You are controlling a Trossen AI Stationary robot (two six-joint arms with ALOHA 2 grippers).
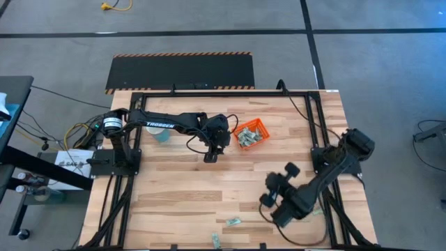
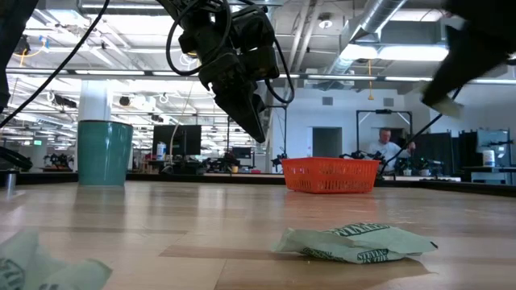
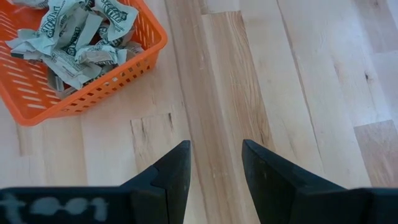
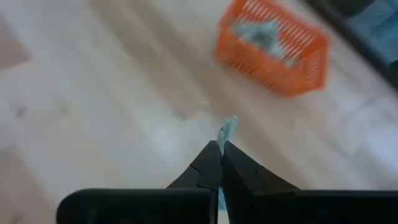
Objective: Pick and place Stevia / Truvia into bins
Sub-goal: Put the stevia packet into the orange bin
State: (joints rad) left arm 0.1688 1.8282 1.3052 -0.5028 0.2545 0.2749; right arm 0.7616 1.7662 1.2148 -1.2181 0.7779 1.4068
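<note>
The orange tray (image 1: 251,134) sits on the table's far middle and holds a heap of pale green and white packets (image 3: 81,37). My left gripper (image 3: 216,155) hangs open over bare wood just beside the tray, and also shows in the low view (image 2: 251,113). My right gripper (image 4: 221,144) is raised over the table's near right part (image 1: 270,185), pointing toward the tray (image 4: 273,43), and is shut on one packet. Three loose packets lie flat near the table's near edge (image 1: 233,222), (image 1: 216,240); one of them is close in the low view (image 2: 355,242). My right gripper pinches one pale green packet between its two fingers. A strip of the packet (image 4: 228,129) sticks out past the fingertips, seen edge-on. The packet is lifted clear of the table. Which part of it is pinched is hidden by the fingers.
A round light-blue cup (image 1: 162,134) stands left of the tray, under the left arm, and also shows in the low view (image 2: 105,153). Bare wood lies between the tray and the loose packets. A person shows far back in the room (image 2: 387,145).
</note>
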